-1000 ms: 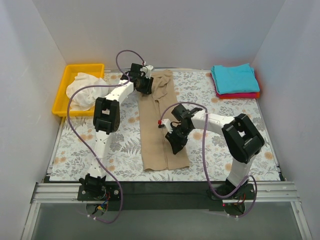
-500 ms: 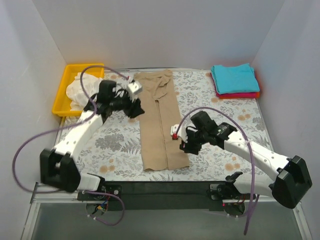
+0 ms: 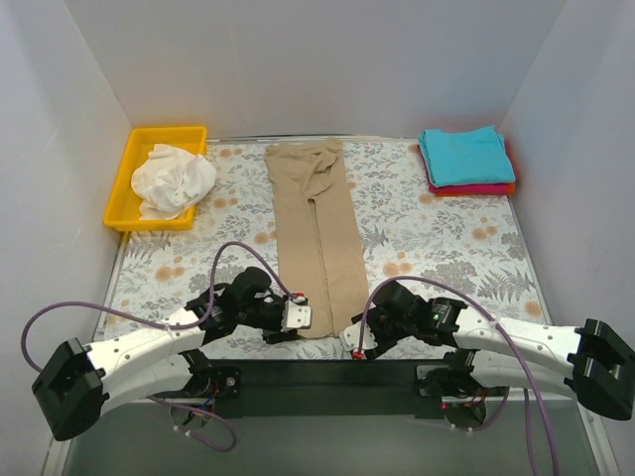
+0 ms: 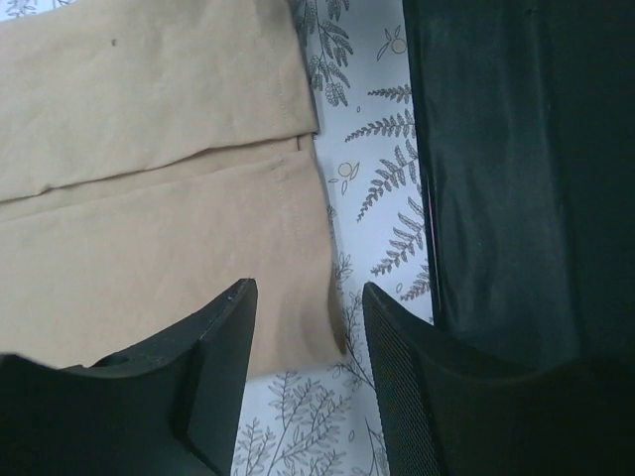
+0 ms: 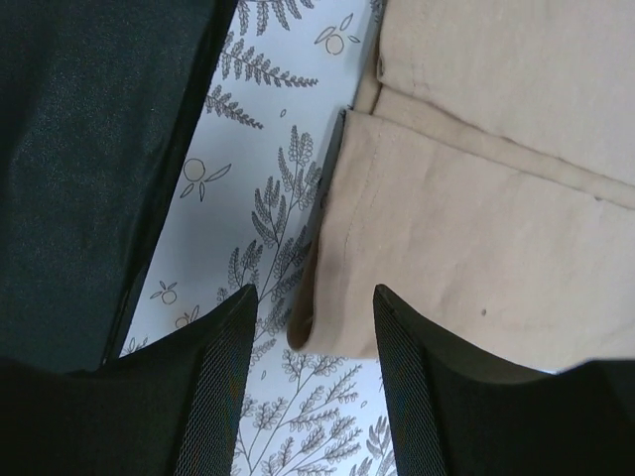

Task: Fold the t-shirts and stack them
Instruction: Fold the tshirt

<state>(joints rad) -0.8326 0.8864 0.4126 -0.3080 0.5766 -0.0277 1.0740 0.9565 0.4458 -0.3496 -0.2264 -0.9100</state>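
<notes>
On the table [image 3: 327, 377], a fern-printed cloth [image 3: 427, 233] carries a yellow tray [image 3: 127, 164], a tan t-shirt [image 3: 319, 238] and a teal-over-pink stack [image 3: 466, 157].

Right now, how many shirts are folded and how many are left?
Three look done: the teal t-shirt lies folded on the red-pink and orange t-shirts at the far right. In hand: the tan t-shirt is a long folded strip, with the left gripper and right gripper, both open, at its near corners. Left: the white t-shirt, crumpled in the yellow bin.

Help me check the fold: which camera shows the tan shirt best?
The top view: the whole tan shirt lies there as a long folded strip. Each wrist view shows only one near corner of it.
</notes>
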